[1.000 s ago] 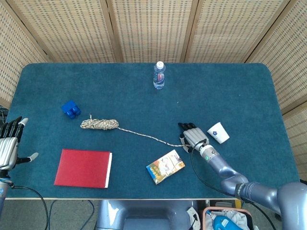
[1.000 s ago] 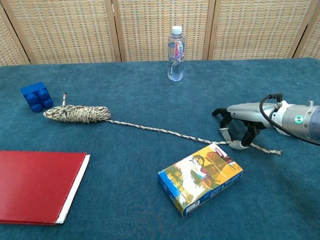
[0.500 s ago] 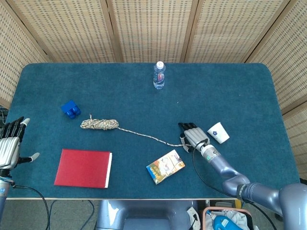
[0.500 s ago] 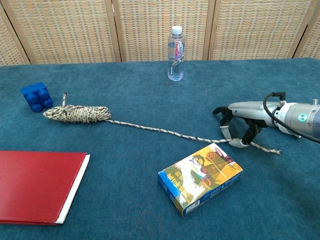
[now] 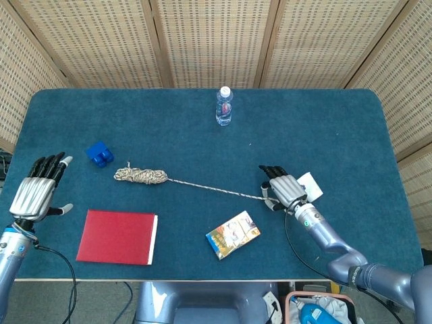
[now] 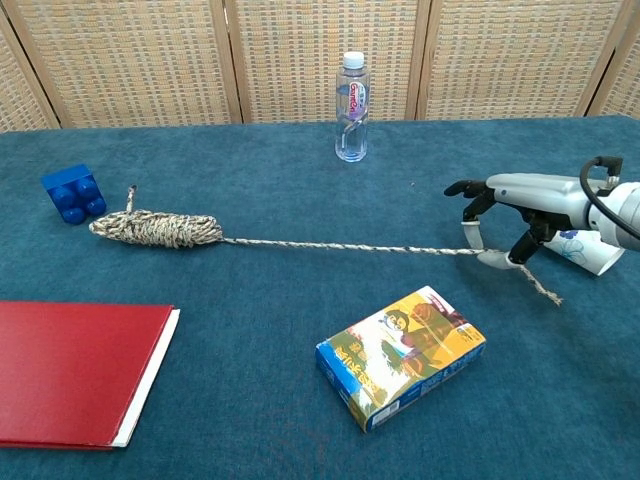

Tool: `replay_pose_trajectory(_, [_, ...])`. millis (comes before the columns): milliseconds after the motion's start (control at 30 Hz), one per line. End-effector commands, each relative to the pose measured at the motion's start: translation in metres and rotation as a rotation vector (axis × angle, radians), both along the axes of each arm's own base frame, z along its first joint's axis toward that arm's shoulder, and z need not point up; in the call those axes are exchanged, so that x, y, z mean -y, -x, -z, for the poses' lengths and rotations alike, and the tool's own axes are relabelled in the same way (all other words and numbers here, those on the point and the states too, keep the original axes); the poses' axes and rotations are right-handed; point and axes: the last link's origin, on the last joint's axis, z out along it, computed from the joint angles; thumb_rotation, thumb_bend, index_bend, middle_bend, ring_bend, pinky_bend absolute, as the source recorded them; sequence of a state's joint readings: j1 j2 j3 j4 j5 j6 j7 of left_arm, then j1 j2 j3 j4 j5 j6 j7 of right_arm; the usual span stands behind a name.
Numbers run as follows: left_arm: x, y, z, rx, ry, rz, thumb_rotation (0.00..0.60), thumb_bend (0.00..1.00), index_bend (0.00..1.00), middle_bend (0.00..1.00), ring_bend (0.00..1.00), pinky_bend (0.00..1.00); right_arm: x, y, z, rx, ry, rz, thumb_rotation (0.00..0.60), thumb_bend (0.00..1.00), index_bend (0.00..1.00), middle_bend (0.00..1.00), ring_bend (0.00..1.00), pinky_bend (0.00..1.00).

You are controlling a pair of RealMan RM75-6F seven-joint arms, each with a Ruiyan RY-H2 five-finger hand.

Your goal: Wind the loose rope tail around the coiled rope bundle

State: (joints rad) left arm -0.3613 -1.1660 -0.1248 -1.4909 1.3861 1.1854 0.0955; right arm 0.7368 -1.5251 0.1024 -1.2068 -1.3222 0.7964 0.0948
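Note:
The coiled rope bundle lies left of the table's middle. Its loose tail runs in a straight, taut line to the right. My right hand pinches the tail near its end, a little above the cloth, and a short free end hangs down past the fingers. At the left table edge my left hand is held flat with fingers spread and nothing in it, well away from the bundle; the chest view does not show it.
A blue block sits just left of the bundle. A red book lies front left, a picture box in front of the tail's right part, a paper cup beside my right hand, and a water bottle at the back.
My right hand has moved right and up with the tail, pulling the sagging rope straight. My left hand has come in over the left table edge.

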Motion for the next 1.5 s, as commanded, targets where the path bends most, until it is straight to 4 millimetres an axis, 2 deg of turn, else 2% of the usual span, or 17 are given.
replay_pose_trajectory(33, [-0.036, -0.011, 0.028, 0.011, 0.121, 0.133, 0.600, 0.00, 0.00, 0.00, 0.00, 0.11, -0.002, 0.001, 0.000, -0.006, -0.005, -0.004, 0.600, 0.49, 0.68, 0.00, 0.00, 0.00])
replay_pose_trajectory(200, [-0.059, -0.009, 0.052, -0.077, 0.196, 0.140, 0.600, 0.00, 0.00, 0.00, 0.00, 0.13, -0.003, 0.001, 0.003, -0.007, -0.012, -0.007, 0.600, 0.49, 0.68, 0.00, 0.00, 0.00])
replay_pose_trajectory(367, [-0.079, -0.012, 0.075, -0.135, 0.242, 0.141, 0.600, 0.06, 0.03, 0.00, 0.00, 0.13, -0.001, -0.001, 0.004, -0.004, -0.009, -0.006, 0.600, 0.49, 0.68, 0.00, 0.00, 0.00])
replay_pose_trajectory(467, [-0.094, -0.020, 0.098, -0.169, 0.277, 0.164, 0.600, 0.09, 0.07, 0.00, 0.01, 0.13, 0.000, 0.000, 0.003, -0.009, -0.008, -0.002, 0.600, 0.49, 0.68, 0.00, 0.00, 0.00])
replay_pose_trajectory(667, [-0.111, -0.033, 0.121, -0.140, 0.286, 0.183, 0.600, 0.14, 0.14, 0.04, 0.05, 0.13, 0.000, 0.000, 0.003, -0.011, -0.008, 0.002, 0.600, 0.49, 0.68, 0.00, 0.00, 0.00])
replay_pose_trajectory(800, [-0.121, -0.040, 0.129, -0.156, 0.295, 0.195, 0.600, 0.15, 0.19, 0.10, 0.11, 0.15, 0.000, 0.001, 0.002, -0.014, -0.009, 0.004, 0.600, 0.49, 0.68, 0.00, 0.00, 0.00])
replay_pose_trajectory(1000, [-0.129, -0.046, 0.140, -0.149, 0.330, 0.184, 0.600, 0.15, 0.22, 0.13, 0.13, 0.17, 0.000, 0.001, 0.000, -0.015, -0.005, 0.007, 0.600, 0.49, 0.68, 0.00, 0.00, 0.00])
replay_pose_trajectory(1267, [-0.133, -0.049, 0.146, -0.145, 0.316, 0.207, 0.600, 0.17, 0.38, 0.28, 0.27, 0.35, 0.001, 0.002, -0.001, -0.016, -0.002, 0.014, 0.600, 0.49, 0.68, 0.00, 0.00, 0.00])
replay_pose_trajectory(1500, [-0.137, -0.041, 0.143, -0.166, 0.301, 0.195, 0.600, 0.19, 0.40, 0.28, 0.28, 0.36, 0.002, 0.002, -0.002, -0.010, 0.002, 0.020, 0.600, 0.49, 0.69, 0.00, 0.00, 0.00])
